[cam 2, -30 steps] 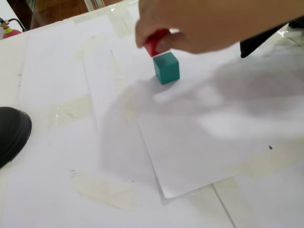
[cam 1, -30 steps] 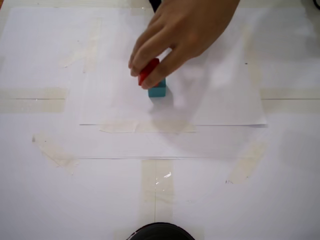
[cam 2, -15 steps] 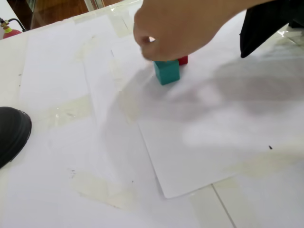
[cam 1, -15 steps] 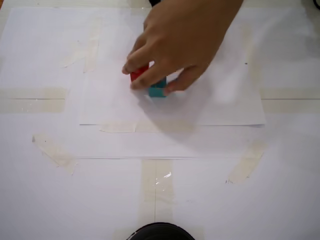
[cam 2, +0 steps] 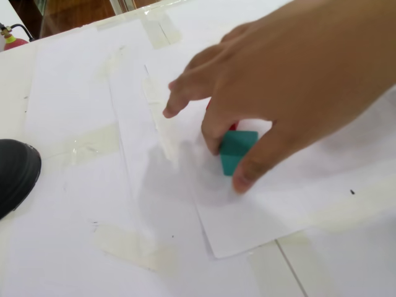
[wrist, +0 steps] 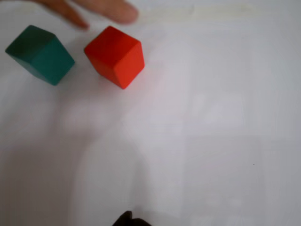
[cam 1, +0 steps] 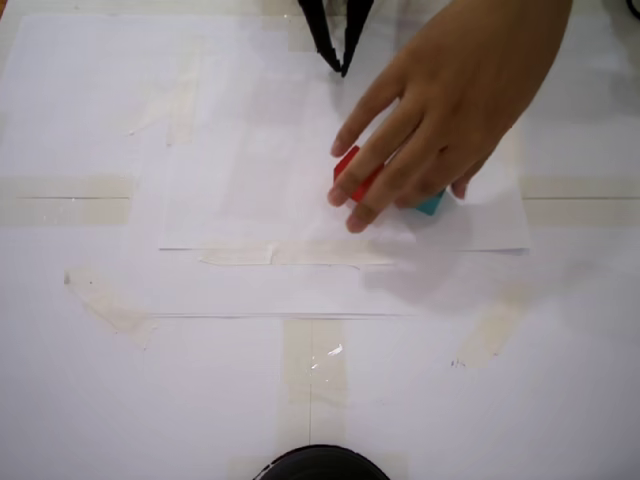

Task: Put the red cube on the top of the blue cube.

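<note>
A person's hand (cam 1: 450,110) lies over both cubes on the white paper. In a fixed view the red cube (cam 1: 348,168) peeks out under the fingers, and a corner of the blue cube (cam 1: 433,206) shows to its right. In another fixed view thumb and fingers grip the blue cube (cam 2: 237,151), with a sliver of the red cube (cam 2: 233,126) behind it. The wrist view shows the blue cube (wrist: 40,54) and red cube (wrist: 115,56) side by side, apart, below fingertips. My gripper (cam 1: 343,68) hangs at the top edge, tips together, holding nothing and away from the cubes.
White paper sheets (cam 1: 250,215) taped down with strips of tape (cam 1: 65,198) cover the table. A round black object (cam 1: 320,464) sits at the bottom edge of a fixed view and at the left (cam 2: 15,173) of the other.
The hand has carried both cubes rightward in the top-down fixed view, nearer the camera in the other. The red cube, lifted off the blue one, now lies beside it.
</note>
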